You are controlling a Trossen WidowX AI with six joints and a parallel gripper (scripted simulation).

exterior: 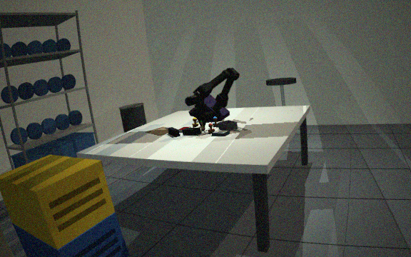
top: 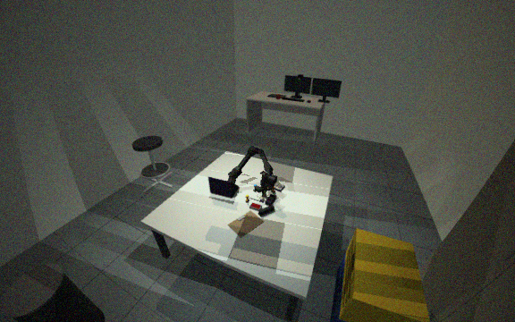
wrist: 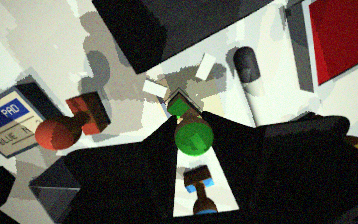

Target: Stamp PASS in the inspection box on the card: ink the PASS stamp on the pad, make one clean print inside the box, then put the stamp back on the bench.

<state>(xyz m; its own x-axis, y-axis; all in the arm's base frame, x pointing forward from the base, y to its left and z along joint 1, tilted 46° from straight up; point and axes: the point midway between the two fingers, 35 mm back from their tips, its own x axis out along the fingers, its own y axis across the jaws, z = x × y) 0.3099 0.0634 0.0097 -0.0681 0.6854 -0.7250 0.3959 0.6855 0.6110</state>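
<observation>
My gripper (wrist: 189,117) (top: 264,196) (exterior: 203,125) is shut on the green-knobbed stamp (wrist: 194,137), whose block points down at the bench. A cream patch (wrist: 214,104), perhaps the card, shows just beyond the block in the wrist view; the fingers and stamp hide most of it, and no box or print can be made out. I cannot tell whether the stamp touches it. The open red pad (wrist: 337,37) (top: 255,206) lies at the upper right of the wrist view. A closed case (wrist: 10,122) labelled STAMP PAD, BLUE lies at its left. The held stamp's lettering is hidden.
A red-knobbed stamp (wrist: 60,134) (exterior: 210,127) lies left of the gripper. A blue-knobbed stamp (wrist: 199,181) shows between the fingers; a yellow-knobbed one (top: 247,198) (exterior: 195,122) is near the red pad. A dark block (wrist: 175,25), a marker (wrist: 250,85) and two white pieces (wrist: 155,88) (wrist: 206,66) lie beyond.
</observation>
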